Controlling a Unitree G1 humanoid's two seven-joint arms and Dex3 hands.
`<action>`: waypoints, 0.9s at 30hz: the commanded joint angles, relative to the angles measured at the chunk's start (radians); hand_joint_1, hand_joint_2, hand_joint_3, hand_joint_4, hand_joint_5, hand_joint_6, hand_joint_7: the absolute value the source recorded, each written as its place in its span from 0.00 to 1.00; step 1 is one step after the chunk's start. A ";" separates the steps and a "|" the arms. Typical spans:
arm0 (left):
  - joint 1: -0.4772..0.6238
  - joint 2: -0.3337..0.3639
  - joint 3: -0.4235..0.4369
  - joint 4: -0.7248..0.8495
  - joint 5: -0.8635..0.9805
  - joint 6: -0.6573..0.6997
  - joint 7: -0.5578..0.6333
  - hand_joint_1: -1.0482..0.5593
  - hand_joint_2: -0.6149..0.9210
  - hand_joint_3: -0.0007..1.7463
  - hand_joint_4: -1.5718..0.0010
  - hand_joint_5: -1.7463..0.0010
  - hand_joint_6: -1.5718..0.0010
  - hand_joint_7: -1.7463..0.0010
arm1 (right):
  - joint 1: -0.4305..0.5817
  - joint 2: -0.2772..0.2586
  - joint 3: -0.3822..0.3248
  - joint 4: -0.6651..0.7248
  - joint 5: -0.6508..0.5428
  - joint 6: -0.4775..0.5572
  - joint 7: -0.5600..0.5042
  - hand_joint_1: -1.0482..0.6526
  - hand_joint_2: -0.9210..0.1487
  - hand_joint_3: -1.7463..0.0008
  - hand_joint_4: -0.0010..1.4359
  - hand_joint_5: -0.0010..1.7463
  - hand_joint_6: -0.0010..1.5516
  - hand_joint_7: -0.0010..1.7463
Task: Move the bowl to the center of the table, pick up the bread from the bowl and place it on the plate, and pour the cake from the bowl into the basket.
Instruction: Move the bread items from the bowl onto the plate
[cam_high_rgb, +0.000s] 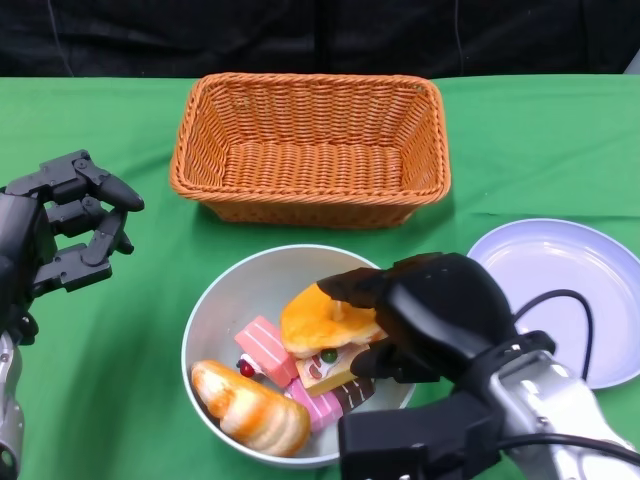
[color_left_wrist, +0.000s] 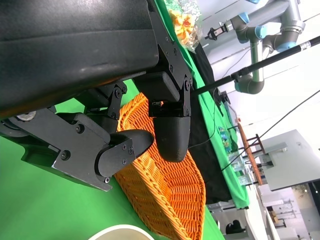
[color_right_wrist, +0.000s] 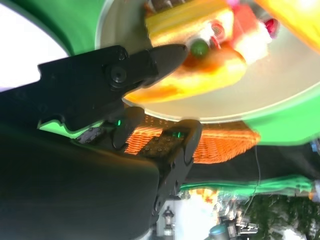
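Observation:
The grey bowl (cam_high_rgb: 215, 310) stands at mid-table in front of the wicker basket (cam_high_rgb: 310, 145). It holds an orange bread (cam_high_rgb: 325, 320) lying on top of a layered cake (cam_high_rgb: 330, 372), a pink cake (cam_high_rgb: 265, 350) and a second glazed bread (cam_high_rgb: 250, 408). My right hand (cam_high_rgb: 430, 315) reaches into the bowl from the right and holds its open fingers around the orange bread, which still rests on the cakes. The right wrist view shows a fingertip (color_right_wrist: 167, 54) against that bread (color_right_wrist: 200, 80). My left hand (cam_high_rgb: 70, 235) hovers at the left, nearly closed and holding nothing.
A white plate (cam_high_rgb: 560, 270) lies to the right of the bowl, partly behind my right forearm. The basket (color_left_wrist: 170, 195) sits just beyond my left hand's fingers (color_left_wrist: 170, 135) in the left wrist view. Green cloth covers the table.

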 joint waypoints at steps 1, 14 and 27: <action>0.010 0.011 0.004 -0.012 -0.007 -0.005 0.001 0.60 0.80 0.56 0.52 0.08 0.51 0.28 | -0.048 -0.024 0.042 0.066 -0.085 -0.013 -0.064 0.16 0.00 0.98 0.41 0.02 0.33 0.00; 0.008 0.016 -0.003 -0.005 -0.007 -0.006 -0.015 0.62 0.80 0.58 0.53 0.08 0.52 0.26 | -0.107 -0.013 0.117 0.219 -0.165 -0.029 -0.156 0.20 0.00 0.98 0.44 0.02 0.31 0.00; 0.008 0.023 -0.013 0.004 0.007 -0.017 -0.007 0.62 0.81 0.57 0.52 0.08 0.51 0.26 | -0.143 -0.012 0.128 0.365 -0.053 -0.162 -0.341 0.41 0.00 0.99 0.70 0.39 0.69 0.03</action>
